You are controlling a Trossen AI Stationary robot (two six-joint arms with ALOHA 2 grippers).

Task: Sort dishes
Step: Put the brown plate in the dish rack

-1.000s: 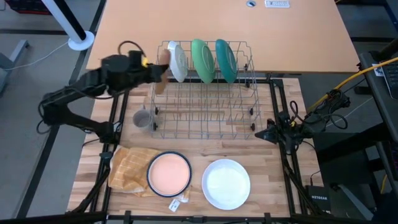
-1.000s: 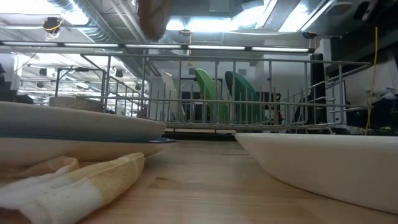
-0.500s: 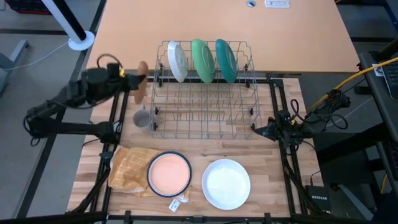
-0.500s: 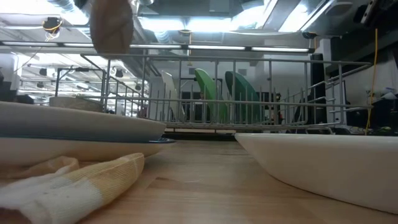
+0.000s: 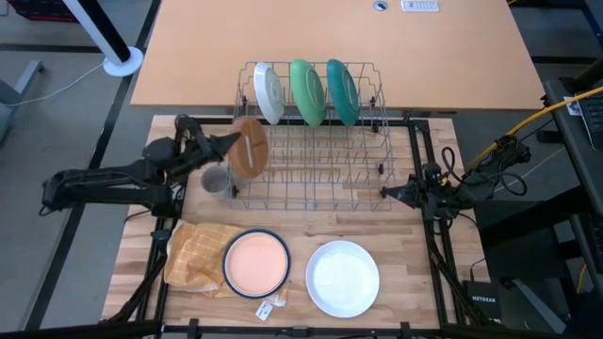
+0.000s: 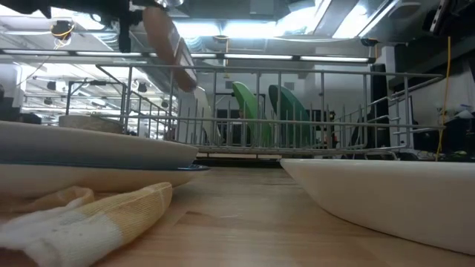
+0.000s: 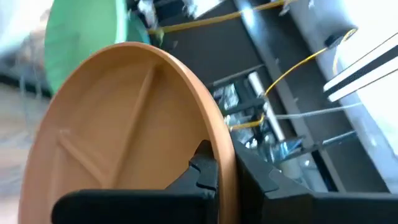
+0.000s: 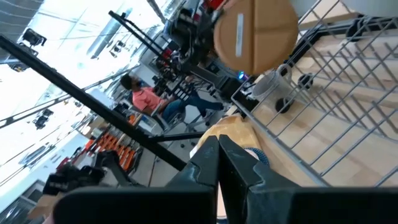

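Note:
My left gripper (image 5: 226, 148) is shut on a small brown plate (image 5: 250, 148), which hangs over the left end of the grey wire rack (image 5: 311, 179). In the low view the brown plate (image 6: 169, 44) shows slanted above the rack's top bar. A white plate (image 5: 268, 92), a green plate (image 5: 306, 91) and a teal plate (image 5: 341, 91) stand on edge in the rack's far slots. A grey mug (image 5: 216, 179) stands left of the rack. My right gripper (image 5: 391, 193) waits shut at the rack's near right corner. My left gripper pinches the brown plate's rim (image 7: 222, 163) between its two fingers, one finger (image 7: 202, 169) on each face. The fingers come about level from the table's left. The plate is lifted clear, on edge and tilted, above the rack's left end.
Near the front edge lie a peach plate with a blue rim (image 5: 256, 262) and a white plate (image 5: 342, 277). A yellow-orange checked cloth (image 5: 196, 256) lies partly under the peach plate. A person sits in the room beyond the table (image 8: 146, 96).
My left gripper has come down and toward the table's near edge, swinging out left of the rack and back over its left end. Its wrist has rolled, so the brown plate now leans with more of its face showing from above.

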